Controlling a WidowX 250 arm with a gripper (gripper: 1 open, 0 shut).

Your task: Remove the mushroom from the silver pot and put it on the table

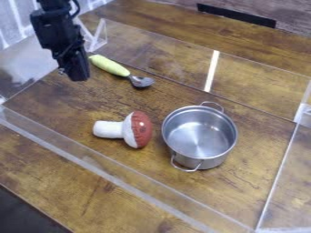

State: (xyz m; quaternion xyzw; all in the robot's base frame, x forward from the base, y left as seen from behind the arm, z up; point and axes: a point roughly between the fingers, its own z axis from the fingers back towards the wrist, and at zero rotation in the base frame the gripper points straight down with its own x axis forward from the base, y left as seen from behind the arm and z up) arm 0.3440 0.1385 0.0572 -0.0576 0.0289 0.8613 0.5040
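The mushroom (126, 129), reddish-brown cap and white stem, lies on its side on the wood-plank table (73, 100), just left of the silver pot (201, 136). The pot stands upright and its shiny inside holds nothing. My gripper (76, 72) hangs at the upper left, well away from both and above the table, its black fingers shut with nothing between them.
A yellow-handled spoon (122, 71) lies just right of the gripper, its metal bowl pointing toward the table's middle. Clear acrylic walls (214, 68) edge the table at the back, left and front. A dark object (237, 14) sits beyond the back wall.
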